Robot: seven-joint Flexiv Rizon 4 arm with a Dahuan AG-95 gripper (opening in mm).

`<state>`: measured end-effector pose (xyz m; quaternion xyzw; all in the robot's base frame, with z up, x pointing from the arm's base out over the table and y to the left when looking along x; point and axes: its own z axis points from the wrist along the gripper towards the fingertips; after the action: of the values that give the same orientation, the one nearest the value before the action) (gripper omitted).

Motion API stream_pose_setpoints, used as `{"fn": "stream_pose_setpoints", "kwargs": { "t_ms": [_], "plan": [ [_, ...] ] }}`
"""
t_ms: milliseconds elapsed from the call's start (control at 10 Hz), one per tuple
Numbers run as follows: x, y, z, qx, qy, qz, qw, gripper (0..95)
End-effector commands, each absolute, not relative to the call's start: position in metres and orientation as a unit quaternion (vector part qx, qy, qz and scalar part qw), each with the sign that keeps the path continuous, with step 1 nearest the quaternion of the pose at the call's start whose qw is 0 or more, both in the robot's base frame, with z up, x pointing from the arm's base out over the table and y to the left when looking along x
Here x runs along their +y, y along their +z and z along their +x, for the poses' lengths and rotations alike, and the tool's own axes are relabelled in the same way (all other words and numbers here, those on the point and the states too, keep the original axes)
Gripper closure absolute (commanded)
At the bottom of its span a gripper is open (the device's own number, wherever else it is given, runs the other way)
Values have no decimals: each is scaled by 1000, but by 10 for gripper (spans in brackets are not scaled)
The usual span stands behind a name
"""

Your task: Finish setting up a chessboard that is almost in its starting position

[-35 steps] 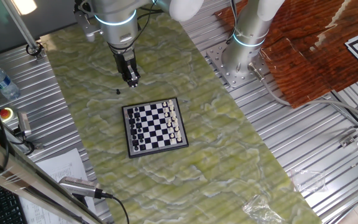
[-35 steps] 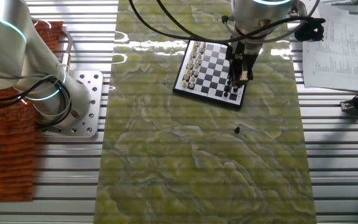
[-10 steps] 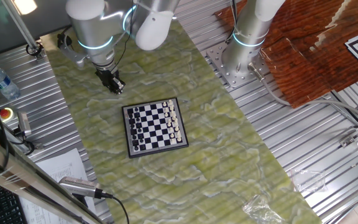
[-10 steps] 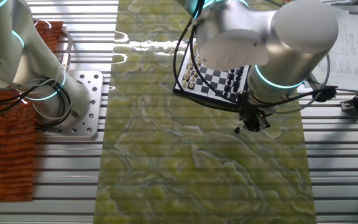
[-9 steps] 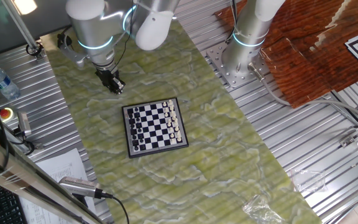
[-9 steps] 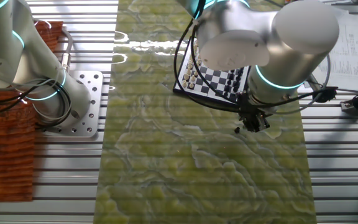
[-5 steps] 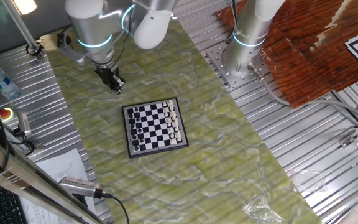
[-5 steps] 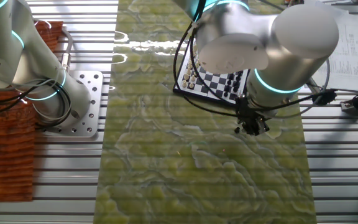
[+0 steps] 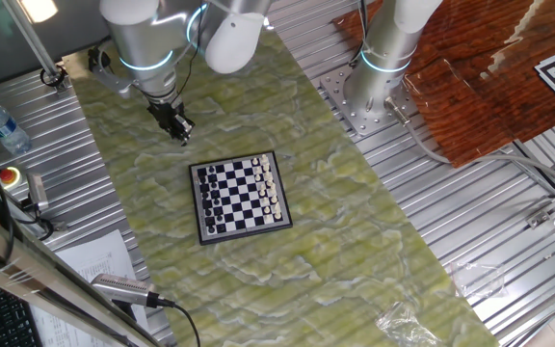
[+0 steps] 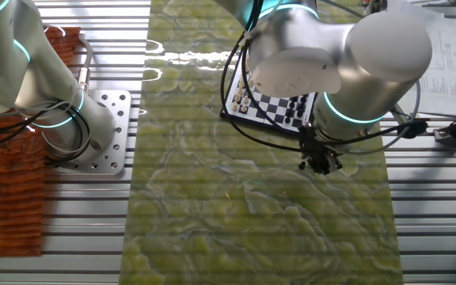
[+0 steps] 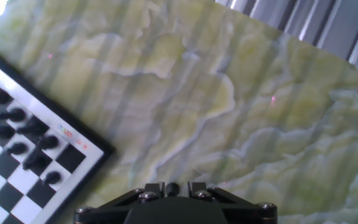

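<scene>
1. Progress check: we're mid-task by our read. The chessboard point(image 9: 240, 197) sits on the green bench point(image 9: 355, 241) with most pieces lined up on two opposite sides, but nothing new is on it yet.
2. Our end effector point(image 9: 178, 129) hangs off the board, just past its black-piece edge. In the hand view a small dark thing point(image 11: 172, 188) sits between the fingers, probably the stray black piece, but the fingers are still open above it.
3. Left to do, we reckon: grip it, carry it over the board and drop it on its empty square.
4. Count: one board, one working arm. Pieces are too tiny to count.
</scene>
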<state>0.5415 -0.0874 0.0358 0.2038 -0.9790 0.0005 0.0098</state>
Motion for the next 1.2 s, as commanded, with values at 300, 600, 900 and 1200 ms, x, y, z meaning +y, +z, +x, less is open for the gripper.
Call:
{"fn": "stream_pose_setpoints", "kwargs": {
  "t_ms": [300, 600, 900, 1200],
  "plan": [
    [-85, 34, 540, -979, 1, 204, 11, 760],
    [-84, 33, 539, -978, 2, 207, 14, 760],
    [-84, 31, 535, -978, 3, 209, 13, 760],
    [-84, 28, 529, -979, 5, 203, 14, 760]
  ]
}}
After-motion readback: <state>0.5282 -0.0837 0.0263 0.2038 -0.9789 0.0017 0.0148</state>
